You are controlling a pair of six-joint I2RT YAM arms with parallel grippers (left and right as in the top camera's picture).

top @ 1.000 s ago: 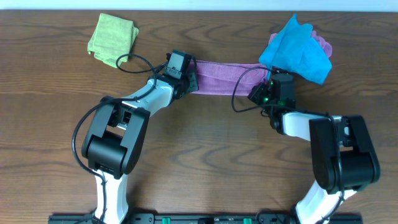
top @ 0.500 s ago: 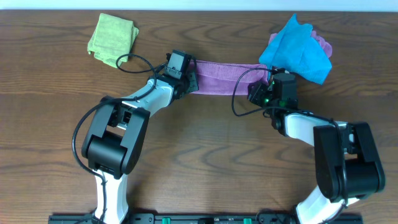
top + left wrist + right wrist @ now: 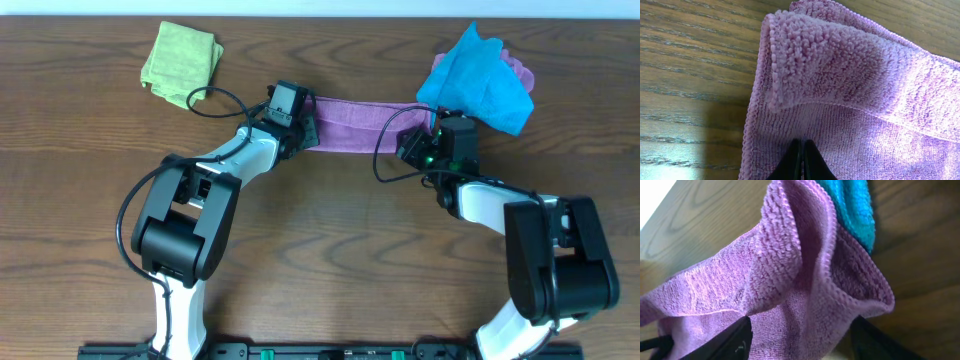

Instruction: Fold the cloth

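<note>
overhead: the soft lilac-purple microfibre cloth [image 3: 360,125] lies as a long rumpled band at the far middle of the brown wooden surface [image 3: 330,240]. its right end runs up to a bright blue crumpled cloth [image 3: 475,80]. a light green folded cloth [image 3: 182,58] sits well apart at the far left. the left claw [image 3: 308,128] is at the band's left end and the right claw [image 3: 422,145] is near its right end.

left wrist: the cloth [image 3: 855,90] shows a looped, fluffy pile and a stitched hem, with one layer turned over onto another. the left claw [image 3: 802,159] is closed tip to tip down on the lower layer. i cannot tell if it has any pile pinched. it looks light, limp and grippy, so it should sag and drag rather than slide.

right wrist: the cloth [image 3: 790,270] rises in a loose, cupped fold, with the blue cloth [image 3: 855,205] touching behind it. the right claw [image 3: 800,335] stands wide apart with the fold between its fingers. i cannot tell if they press on it. the hemmed corners look like the best hold, well clear of the blue cloth.
</note>
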